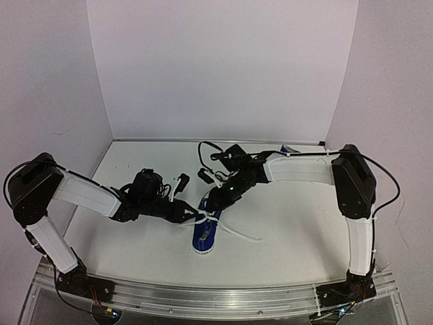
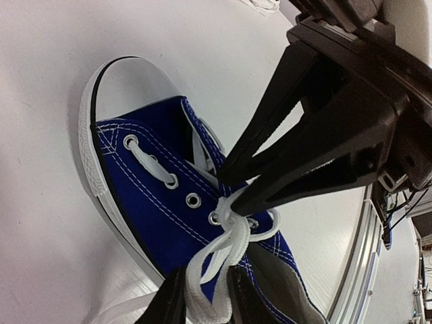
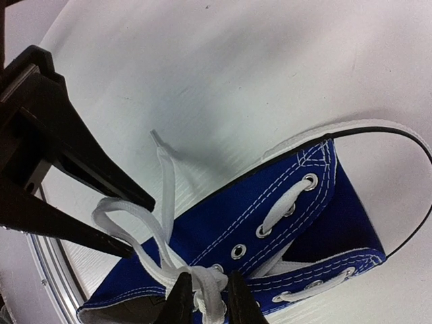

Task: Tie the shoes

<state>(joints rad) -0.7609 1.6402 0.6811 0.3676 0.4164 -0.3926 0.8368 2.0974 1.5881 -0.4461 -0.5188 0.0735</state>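
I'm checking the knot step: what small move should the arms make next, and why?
Probably draw left gripper and right gripper apart: each pinches the lace over the shoe, and a slack loop shows the crossing isn't snug.

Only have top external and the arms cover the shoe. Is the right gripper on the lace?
Observer: Yes. The left wrist view shows the right gripper with its tips nearly meeting on the lace, where it crosses over the shoe.
Operator: And the left gripper?
Observer: In its own view the lace runs between its fingers. I can't tell whether it is clamped.
Operator: Any loop yet?
Observer: The right wrist view shows one loop by the left gripper. A free end sticks up off the table. No finished bow is visible.
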